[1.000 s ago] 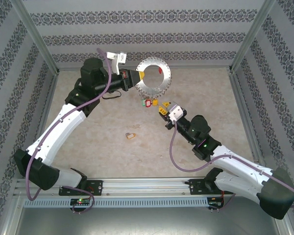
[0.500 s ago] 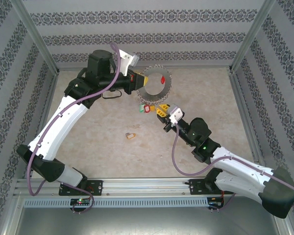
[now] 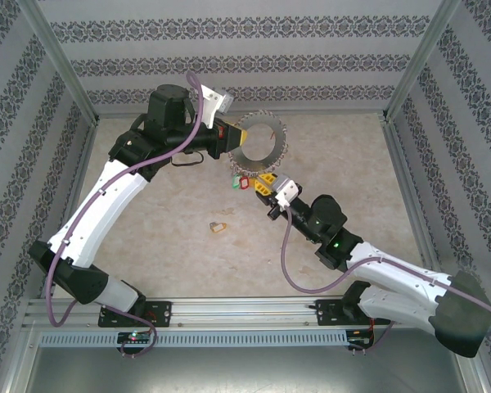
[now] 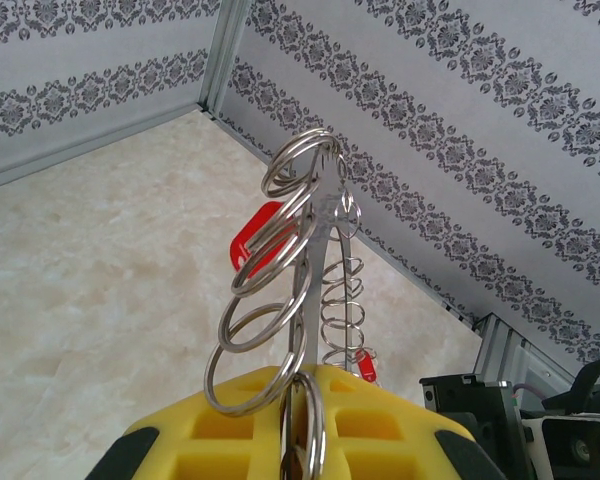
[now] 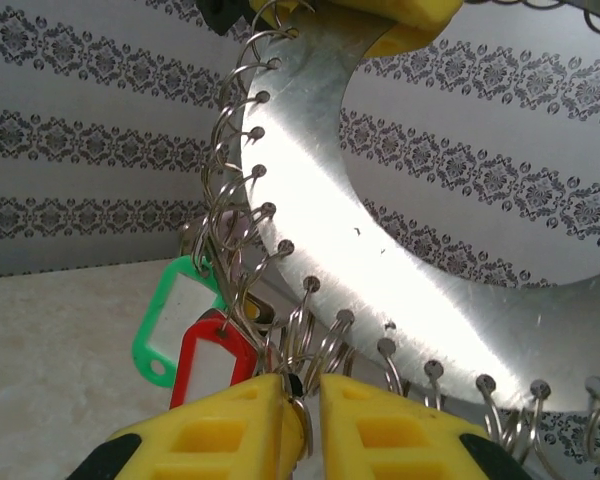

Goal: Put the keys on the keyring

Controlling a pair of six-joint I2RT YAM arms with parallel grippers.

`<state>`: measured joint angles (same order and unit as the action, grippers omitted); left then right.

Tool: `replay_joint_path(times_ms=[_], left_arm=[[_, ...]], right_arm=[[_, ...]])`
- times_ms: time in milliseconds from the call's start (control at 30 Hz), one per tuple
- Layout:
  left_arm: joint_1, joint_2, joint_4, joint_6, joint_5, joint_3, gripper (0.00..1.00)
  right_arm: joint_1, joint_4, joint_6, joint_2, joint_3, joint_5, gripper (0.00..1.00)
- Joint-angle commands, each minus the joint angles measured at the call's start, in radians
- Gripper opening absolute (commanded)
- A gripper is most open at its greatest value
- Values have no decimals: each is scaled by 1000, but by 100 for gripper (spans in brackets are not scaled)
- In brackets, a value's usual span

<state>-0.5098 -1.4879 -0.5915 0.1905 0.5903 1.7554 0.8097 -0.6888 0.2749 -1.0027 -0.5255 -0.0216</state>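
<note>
Keyring (image 3: 260, 146) aloft over far table, tilted, flat face toward right arm, hoop reaching away from left gripper (image 3: 229, 133), which is clamped on rim. Right gripper (image 5: 302, 388) open narrow at split ring (image 5: 304, 420) at lower rim, beside red tag (image 5: 212, 362) and green tag (image 5: 170, 325). Best approach, judged: brace hoop, work ring through rim hole slowly, no twisting. Tan key (image 3: 219, 228) on table, well apart.

The keyring (image 3: 259, 147) is silver-grey, and its split rings (image 5: 242, 190) are the same bright silver. 1 green tag (image 5: 170, 320) and 1 red tag (image 5: 212, 362) each have a whitish window. The left gripper (image 4: 300, 385) and right gripper (image 5: 302, 390) have yellow fingers with black corners. The walls (image 3: 245, 65) are pale with dark damask bands. The table (image 3: 147, 237) is mottled beige, the key (image 3: 219, 228) is tan, the arms (image 3: 106, 205) are white and black, and the cables (image 3: 286, 262) are purple.
</note>
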Motion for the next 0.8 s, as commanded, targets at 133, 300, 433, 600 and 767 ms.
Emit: replay_joint_path(times_ms=[133,300,433,600,767], left_arm=[[-14,28,78,17,23,-7,0],[-15,36,89,21,25,-16,0],[-14,39,94,23,23,-19,0],[-15,40,99,24,26,-19,0],[-14,40,102,26,34,-21,0]], right_arm=[[8,-44,52,-16,-45,-56,19],[7,-16,83,-15,-44,-53,20],[7,12,112,-10,-47,-44,20],[3,33,126,-4,-44,-38,22],[0,24,122,-7,-51,-53,19]])
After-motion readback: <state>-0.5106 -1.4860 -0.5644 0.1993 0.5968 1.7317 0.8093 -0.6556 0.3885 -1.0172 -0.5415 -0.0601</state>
